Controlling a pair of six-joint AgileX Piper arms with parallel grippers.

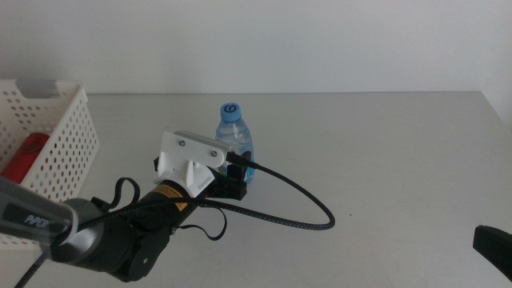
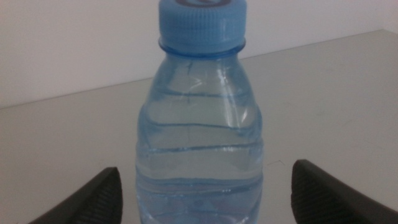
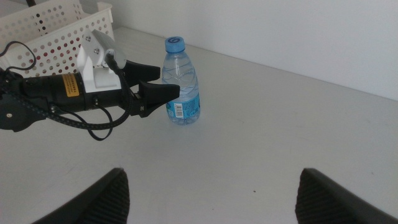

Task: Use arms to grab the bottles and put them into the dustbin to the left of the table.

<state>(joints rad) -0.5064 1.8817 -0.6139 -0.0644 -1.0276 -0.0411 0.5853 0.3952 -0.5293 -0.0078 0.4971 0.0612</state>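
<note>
Left arm (image 1: 120, 236): black rounded housing, grey band near the base with white lettering, only partly legible. Yellow-orange warning label (image 1: 170, 195) on the forearm, also seen from the right wrist view. White angular camera bracket (image 1: 190, 156) at the wrist, two small dark screws on its top plate. Thick black braided cable (image 1: 296, 204) loops out from the bracket; thinner black cables curl along the forearm. Left pincer (image 3: 163, 93): two dark tapered jaws. Right pincer (image 3: 211, 196): dark, matte, wedge-shaped jaws.

"PPC" on the left arm (image 1: 32, 218).
</note>
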